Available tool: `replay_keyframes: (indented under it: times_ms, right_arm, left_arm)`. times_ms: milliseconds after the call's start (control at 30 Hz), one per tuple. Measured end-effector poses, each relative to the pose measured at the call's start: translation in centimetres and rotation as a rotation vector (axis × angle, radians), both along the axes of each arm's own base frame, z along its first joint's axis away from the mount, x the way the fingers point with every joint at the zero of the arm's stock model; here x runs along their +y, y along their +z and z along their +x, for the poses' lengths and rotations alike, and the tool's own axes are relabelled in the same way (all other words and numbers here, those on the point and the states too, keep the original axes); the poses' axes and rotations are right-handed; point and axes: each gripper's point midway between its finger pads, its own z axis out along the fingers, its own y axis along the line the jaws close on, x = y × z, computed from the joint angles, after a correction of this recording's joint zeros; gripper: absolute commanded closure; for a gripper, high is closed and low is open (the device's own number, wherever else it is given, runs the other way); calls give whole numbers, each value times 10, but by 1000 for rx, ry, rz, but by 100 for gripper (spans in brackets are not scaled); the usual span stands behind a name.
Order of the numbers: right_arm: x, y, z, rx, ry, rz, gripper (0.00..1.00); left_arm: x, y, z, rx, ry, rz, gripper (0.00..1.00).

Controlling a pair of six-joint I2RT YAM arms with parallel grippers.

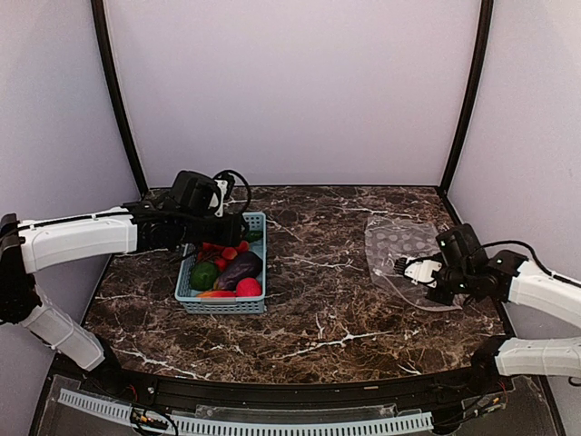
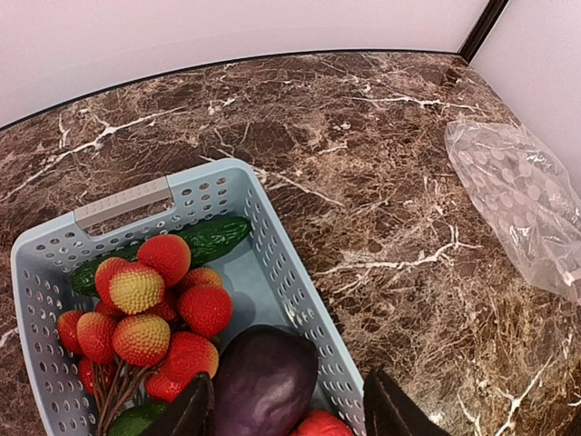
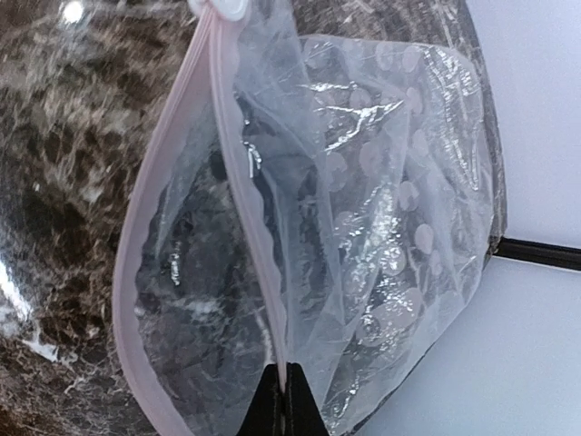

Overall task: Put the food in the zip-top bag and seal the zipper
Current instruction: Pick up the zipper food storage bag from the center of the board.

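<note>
From above, the left arm reaches out over the far end of a light blue basket on the left half of the marble table. The food is all in that basket: a purple eggplant, a green avocado, a red fruit and an orange-red pepper along the near wall. Well apart from it, by the right edge, the zip-top bag lies flat, with the right arm stretched towards its near side.

The left wrist camera looks down into the basket. The left gripper hangs with its two dark fingers partly open, holding nothing, the eggplant below and between them. Further in sit a bunch of red and peach fruits and a cucumber against the far wall.

On the right wrist camera, the right gripper is clamped tight on one lip of the bag's mouth. The zipper is unsealed, its other pale strip bowing away, so the mouth gapes. I see no food inside.
</note>
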Motion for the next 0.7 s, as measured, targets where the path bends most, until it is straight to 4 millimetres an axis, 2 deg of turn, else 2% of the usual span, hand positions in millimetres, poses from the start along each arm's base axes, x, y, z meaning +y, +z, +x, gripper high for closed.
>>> replay_keyframes:
  times_ms: [67, 167, 267, 433, 500, 567, 667, 700]
  right_arm:
    - [8, 17, 11, -22, -7, 24, 100]
    - [25, 54, 35, -73, -12, 83, 100]
    - [45, 90, 63, -127, -12, 142, 100]
    - [57, 107, 106, -135, -53, 171, 100]
    - [49, 112, 131, -130, -109, 173, 100]
    - [32, 126, 165, -157, -187, 187, 100]
    - [-5, 166, 208, -249, -327, 234, 100]
    - [-14, 178, 216, -279, -359, 252, 100]
  left_arm:
    - [1, -2, -1, 3, 1, 5, 41]
    - [3, 1, -1, -7, 6, 11, 32]
    - [9, 7, -2, -22, 13, 21, 30]
    - [19, 18, -8, -41, 24, 40, 30]
    - [22, 22, -10, -47, 26, 41, 30]
    - [25, 27, -13, -52, 28, 40, 30]
    - [30, 33, -18, -63, 28, 33, 31]
    - [32, 34, -20, -66, 28, 30, 31]
